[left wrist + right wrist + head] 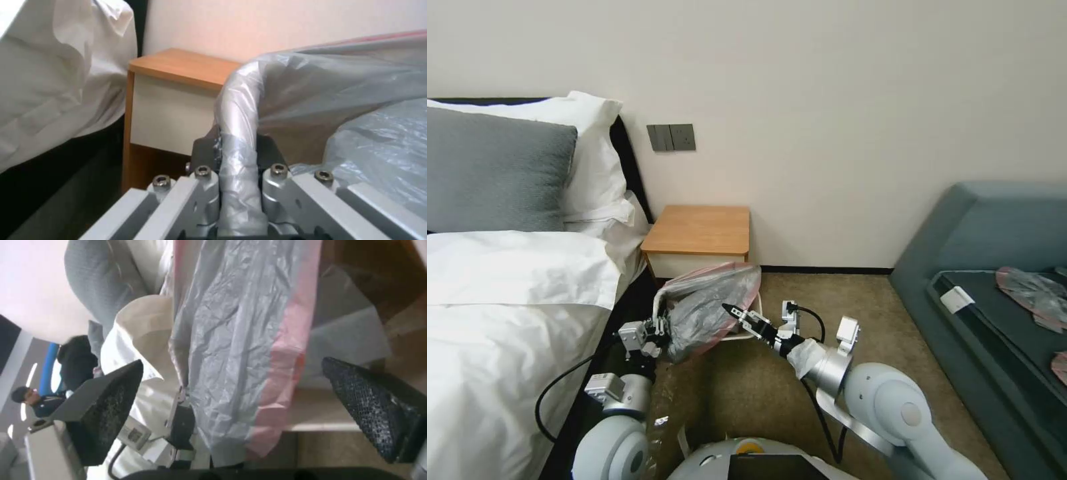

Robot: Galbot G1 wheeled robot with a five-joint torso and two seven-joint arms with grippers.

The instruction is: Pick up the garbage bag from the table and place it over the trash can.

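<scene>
grey metal left gripper (236, 186) clamped tight on trash can's rim through folded-over edge of crinkly translucent grey plastic garbage bag with pink rim (710, 310). bag lies spread just in front of small orange-brown wooden table with white drawer front (700, 230), over cream-beige plastic trash can (740, 333). right gripper (236, 406) beside bag, black-padded fingers (369, 406) wide apart, bag film between them, untouched.

Bedroom, prob. hotel: bed (507, 313) w/ pillows (494, 167), nightstand (699, 230), wall switches (671, 137), carpet (840, 293).
</scene>
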